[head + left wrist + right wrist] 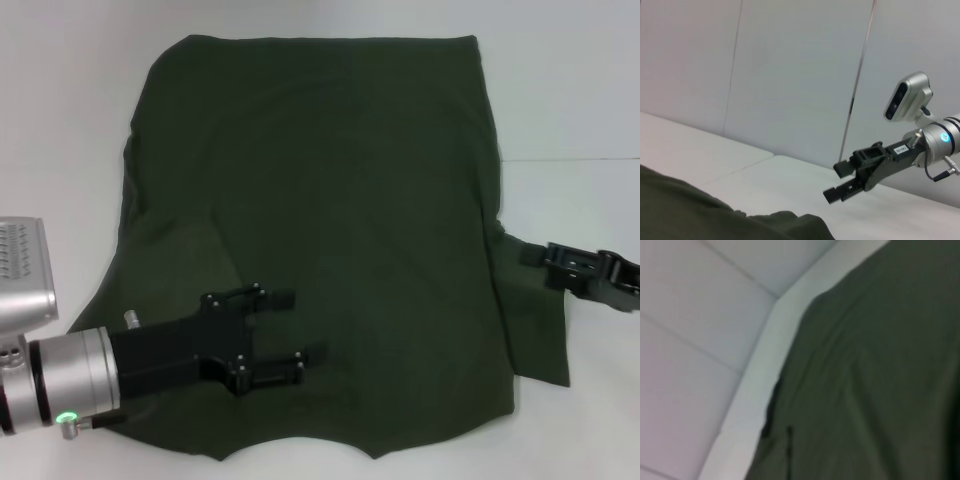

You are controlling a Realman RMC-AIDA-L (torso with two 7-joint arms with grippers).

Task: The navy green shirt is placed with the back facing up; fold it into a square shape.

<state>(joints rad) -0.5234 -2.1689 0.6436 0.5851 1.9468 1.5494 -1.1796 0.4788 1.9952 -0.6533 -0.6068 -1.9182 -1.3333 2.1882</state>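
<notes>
Navy green shirt (340, 230), plain and dark, lies spread flat on the white table (570, 90) in front of me, filling most of the head view. Its far edge runs straight across the top, and its near edge is uneven, with small curved dips. On my left side the cloth is doubled over itself, making a soft diagonal fold. On my right side a narrow flap of the shirt sticks out past the main body and lies on the table. My left gripper (300, 325) reaches in from the near left corner, low over the near part of the shirt. Its jaws are apart with a clear gap between the two black fingers, and nothing sits between them; I cannot tell whether the fingertips touch the cloth. My right gripper (535, 257) sits at the right edge of the shirt, its tip in the air above the flap's far outer corner. In my left wrist view its jaws stand apart, holding nothing.
</notes>
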